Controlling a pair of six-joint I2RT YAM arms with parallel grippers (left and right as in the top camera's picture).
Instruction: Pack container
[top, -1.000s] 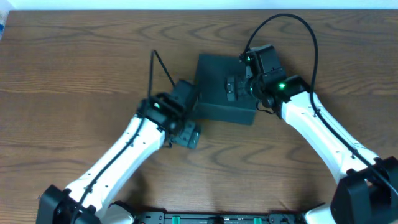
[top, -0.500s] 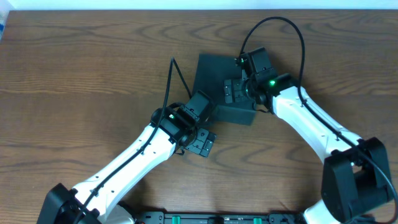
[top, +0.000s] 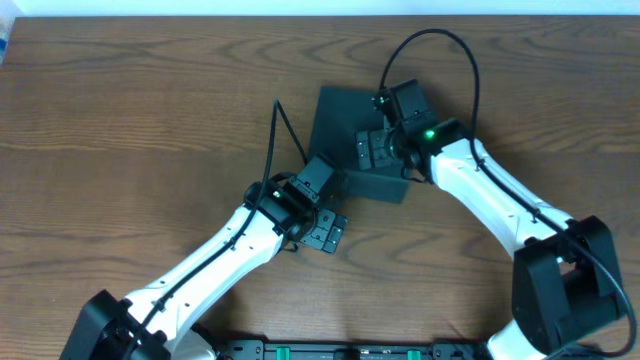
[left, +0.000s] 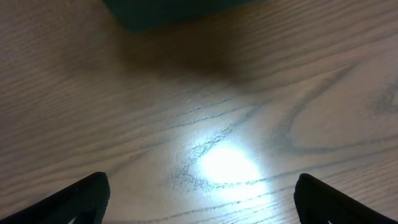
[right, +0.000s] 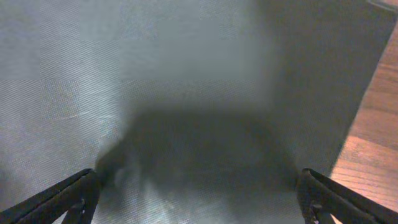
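Centre of the brown wood-grain counter (top: 130, 120) is where the dark teal-green matte square box with a flap lid (top: 335, 125) sits, lid down and flat. Being square, the box has no clear long axis. It is turned slightly clockwise against the counter's edges, so one corner points to the far left and its near wall faces the robot, turned slightly to the left. The white left arm (top: 220, 250) reaches in diagonally from the near left, wrist bent down. The left jaws hang released and wide over bare wood just beside the box's near left corner, gripping nothing. The left wrist view shows only that box edge (left: 174, 9) at the top and lit grain (left: 217, 124) between the two tips. The white right arm (top: 500, 200) comes from the near right, with a black cable (top: 440, 35) looping above it. The right jaws are spread wide directly over the lid (right: 155, 74), which fills that camera, and grasp nothing. Whether they touch the lid cannot be told.
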